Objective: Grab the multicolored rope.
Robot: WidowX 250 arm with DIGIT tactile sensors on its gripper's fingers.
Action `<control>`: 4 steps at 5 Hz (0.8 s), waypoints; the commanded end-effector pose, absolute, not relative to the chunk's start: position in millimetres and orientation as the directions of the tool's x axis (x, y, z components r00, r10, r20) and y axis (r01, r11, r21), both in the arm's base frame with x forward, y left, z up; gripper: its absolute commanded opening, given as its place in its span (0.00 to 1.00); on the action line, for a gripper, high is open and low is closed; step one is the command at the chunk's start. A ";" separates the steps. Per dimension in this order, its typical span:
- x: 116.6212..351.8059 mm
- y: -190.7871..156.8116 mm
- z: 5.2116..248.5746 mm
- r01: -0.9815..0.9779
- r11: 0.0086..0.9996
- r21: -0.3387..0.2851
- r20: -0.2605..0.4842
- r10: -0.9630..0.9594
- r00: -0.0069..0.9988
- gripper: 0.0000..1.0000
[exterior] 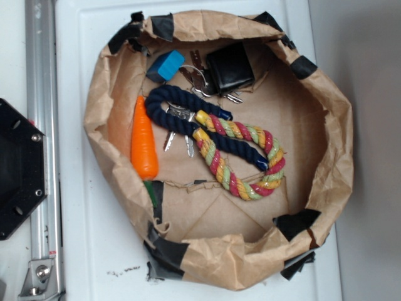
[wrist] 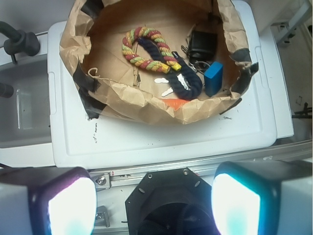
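Closest to the wrist camera, the gripper [wrist: 154, 200] filled the bottom of the frame, its two glowing fingers [wrist: 68, 205] set wide apart with nothing between them, hanging well short of the bag. Just past them stood the black base [wrist: 168, 205] and a metal rail [wrist: 195, 166], and beyond that a white tray [wrist: 161, 137]. On the tray sat a crumpled brown paper bag [wrist: 146, 105], its rolled-down rim patched with black tape [wrist: 88, 93]. Inside the bag, near its middle, lay the multicolored rope [exterior: 241, 157], a red, yellow and pale green loop flat on the paper floor and linked through a navy-blue rope [exterior: 182, 113]. An orange carrot toy [exterior: 144, 144] lay along the bag's wall beside the blue rope, apart from the striped loop. Silver keys [exterior: 178, 135] rested within and under the blue loop. Farther back, against the far wall in the exterior view, a blue block [exterior: 168, 64] sat next to a black box [exterior: 230, 68], with another bunch of keys [exterior: 197, 78] between and in front of them.
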State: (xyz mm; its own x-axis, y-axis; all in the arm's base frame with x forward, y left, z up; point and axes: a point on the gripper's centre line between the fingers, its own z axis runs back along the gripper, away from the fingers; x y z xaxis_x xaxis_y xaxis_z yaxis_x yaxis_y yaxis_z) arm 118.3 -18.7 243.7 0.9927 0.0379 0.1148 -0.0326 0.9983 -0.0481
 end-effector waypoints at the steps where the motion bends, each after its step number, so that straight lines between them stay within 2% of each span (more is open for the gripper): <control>1: 118.3 -18.7 243.7 -0.033 0.998 -0.048 0.115 0.038 0.993 1.00; 2: 168.3 -32.4 206.9 -0.047 0.999 -0.009 0.108 0.048 0.993 1.00; 4: 258.9 -25.1 149.2 -0.071 0.995 -0.074 0.062 0.075 0.995 1.00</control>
State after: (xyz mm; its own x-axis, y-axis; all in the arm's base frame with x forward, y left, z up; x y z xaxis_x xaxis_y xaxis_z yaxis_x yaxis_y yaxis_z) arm 253.0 -27.8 135.5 0.9981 0.0615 0.0062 -0.0610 0.9963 -0.0614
